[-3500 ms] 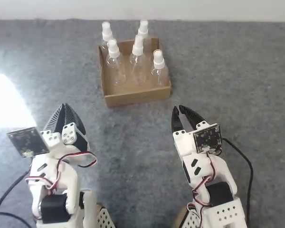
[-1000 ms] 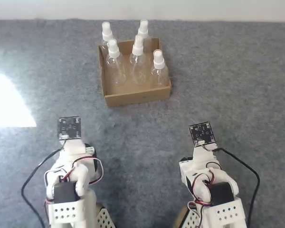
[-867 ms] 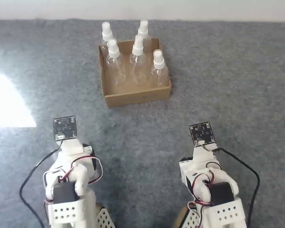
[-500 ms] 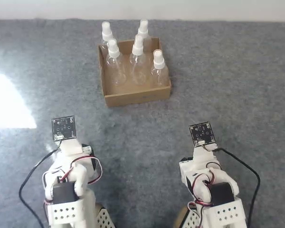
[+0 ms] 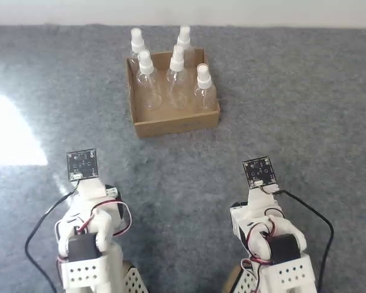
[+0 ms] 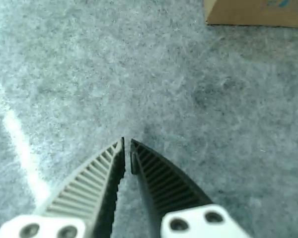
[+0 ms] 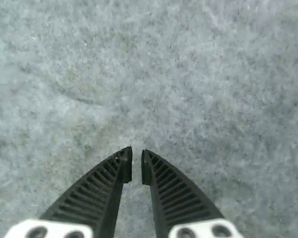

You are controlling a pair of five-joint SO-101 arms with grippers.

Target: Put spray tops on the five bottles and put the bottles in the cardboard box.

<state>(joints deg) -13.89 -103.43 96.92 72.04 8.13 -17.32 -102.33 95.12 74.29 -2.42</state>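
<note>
On the left gripper (image 6: 127, 145) the jaws are drawn together to a thin slit with nothing between them. One finger (image 6: 89, 183) is pale grey and ribbed, the other black. The tips hang over bare grey table (image 6: 198, 99), beside a slanting streak of light (image 6: 20, 148). A corner of the cardboard box (image 6: 253, 12) lies well beyond the tips. The right gripper (image 7: 134, 161) is the same: two black ribbed fingers (image 7: 174, 193) nearly meet, a narrow gap is left at the tips, and they hold nothing over the felt-like surface. From the high view, the left arm (image 5: 88, 226) and the right arm (image 5: 268, 232) sit folded at the near edge of the table (image 5: 305, 97), side by side and well apart. Each has its small camera board facing up, the left board (image 5: 82, 165) and the right board (image 5: 260, 172). A bright patch of light (image 5: 12, 140) falls on the table just beside the left arm. Farther out, between the two arms' lines and well clear of both, the cardboard box (image 5: 177, 124) rests on the table. The five clear bottles (image 5: 177, 82) stand upright in it, each wearing one of the white spray tops (image 5: 204, 74). Three bottles stand nearer the front wall. Two stand at the far side, their tops rising past the far rim and their lower parts hard to make out.
</note>
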